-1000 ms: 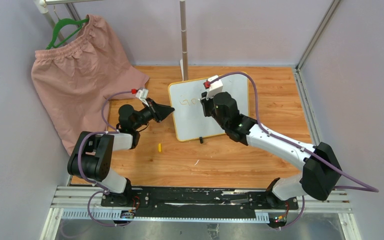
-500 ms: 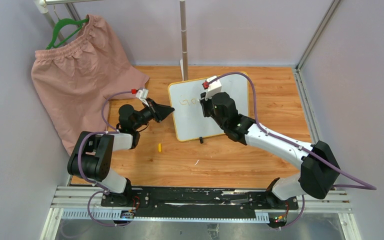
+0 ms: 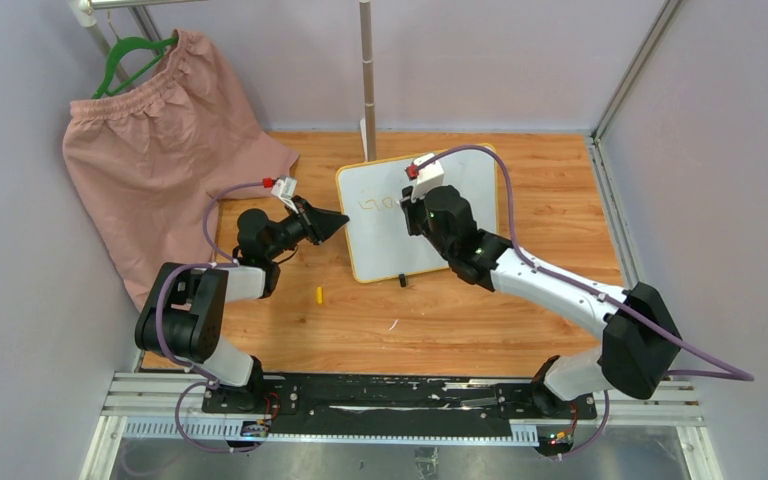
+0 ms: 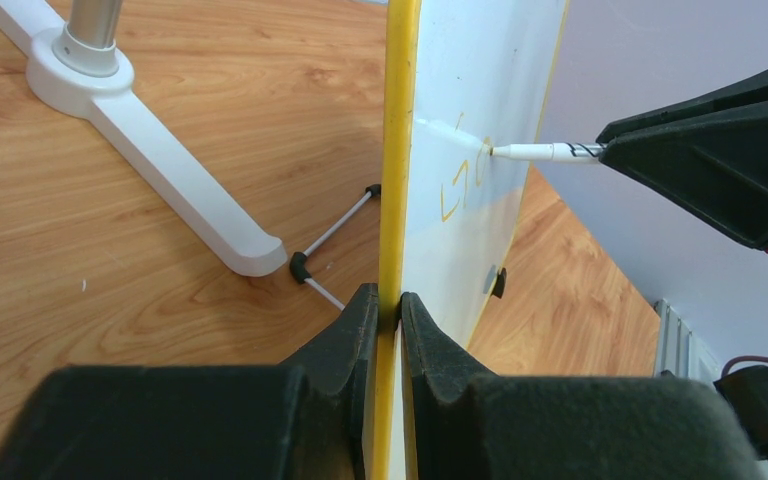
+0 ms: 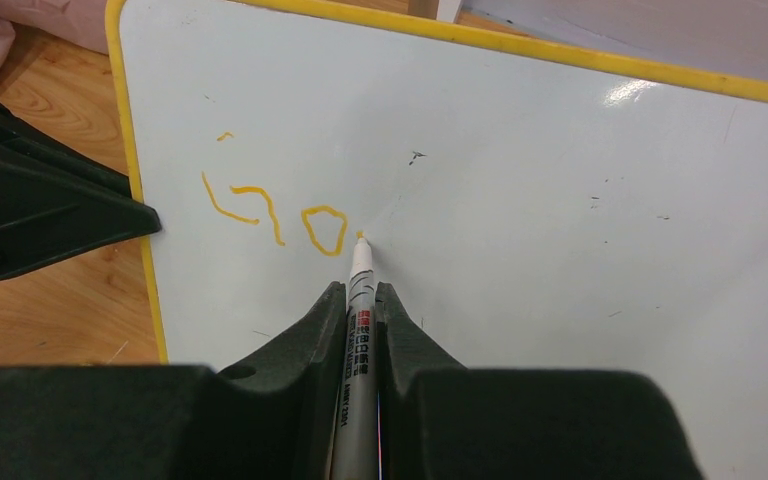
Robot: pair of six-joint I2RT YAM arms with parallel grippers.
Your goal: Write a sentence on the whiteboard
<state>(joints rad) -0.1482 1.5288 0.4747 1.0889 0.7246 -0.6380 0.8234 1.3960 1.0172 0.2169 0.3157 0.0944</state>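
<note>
While the left gripper [image 4: 388, 300] pinches the yellow edge of the upright whiteboard [image 3: 380, 245] mid-table, the right gripper [image 5: 360, 295], closed on a marker [image 5: 357, 340], touches its tip beside the first yellow letters [image 5: 275, 215]; light, even pressure should suit best.

The whiteboard [image 3: 415, 215] is stood on the table [image 3: 440, 330], just past its middle. Its 9 o'clock edge is clamped in the left gripper [image 3: 342, 220]. The marker [image 5: 359, 262], gripped by the right gripper [image 5: 360, 292], is set tip-to-board at 3 o'clock of the written strokes [image 5: 280, 215]. A pole stand [image 3: 367, 90] is placed at the board's 12 o'clock, a garment [image 3: 150, 160] at 10 o'clock and a small piece [image 3: 319, 294] at 7 o'clock.
</note>
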